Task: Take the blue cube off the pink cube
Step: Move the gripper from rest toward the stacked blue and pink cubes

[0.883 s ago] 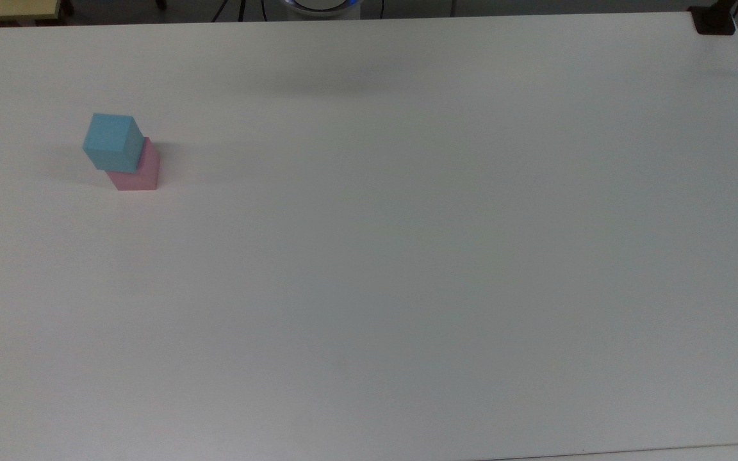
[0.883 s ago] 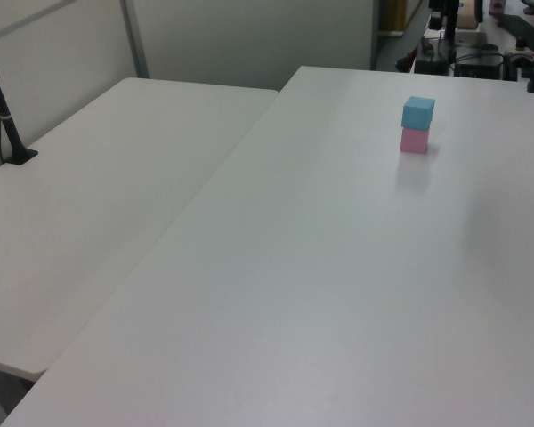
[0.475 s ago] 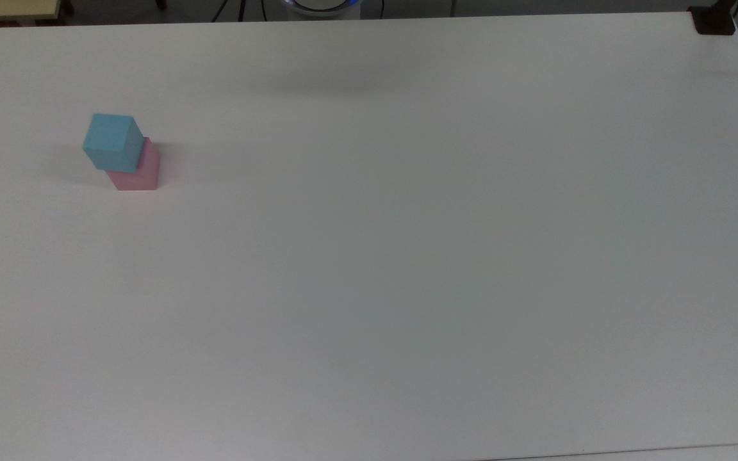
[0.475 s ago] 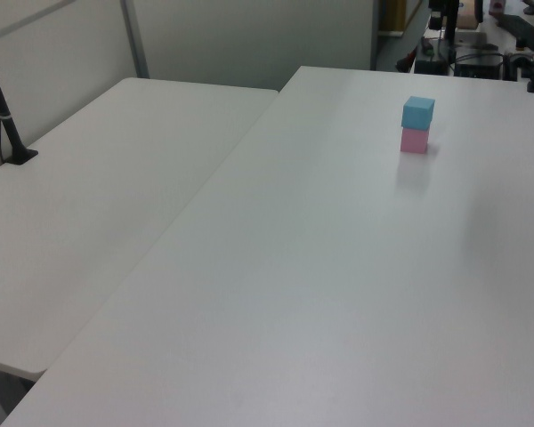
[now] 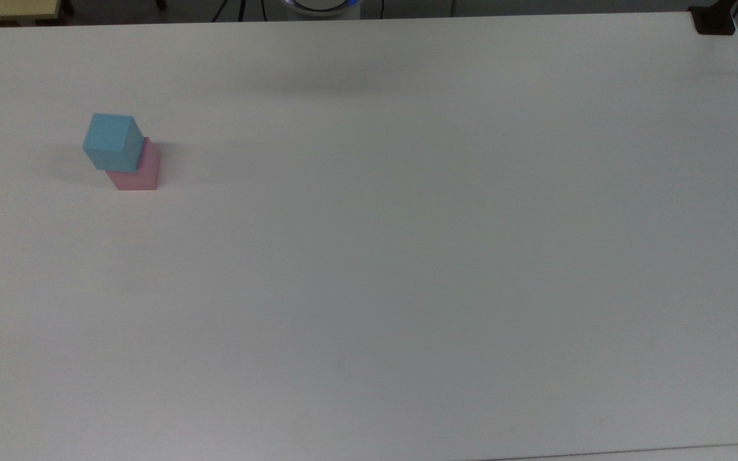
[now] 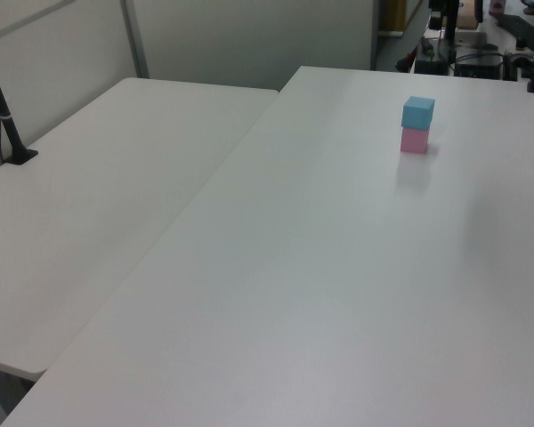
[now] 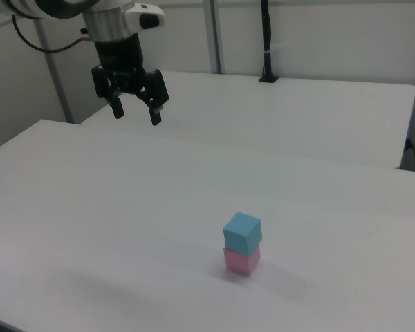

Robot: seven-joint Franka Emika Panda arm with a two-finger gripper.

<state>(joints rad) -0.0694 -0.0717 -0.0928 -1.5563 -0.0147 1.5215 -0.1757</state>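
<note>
Cubes stacked, gripper high and far off with jaws spread.

Seen in the right view, the gripper (image 7: pixel 134 114) hangs empty over the table's (image 7: pixel 90 207) far left part, fingers pointing down and parted. The blue cube (image 7: pixel 242 232) sits on the pink cube (image 7: pixel 241 261), turned slightly askew, well apart from the jaws: lower, nearer and toward the right view's right. Judging by that, the arm must travel that way and descend before any grasp.

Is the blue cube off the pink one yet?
No. The blue cube sits on the pink cube; the open gripper hangs far away.
</note>
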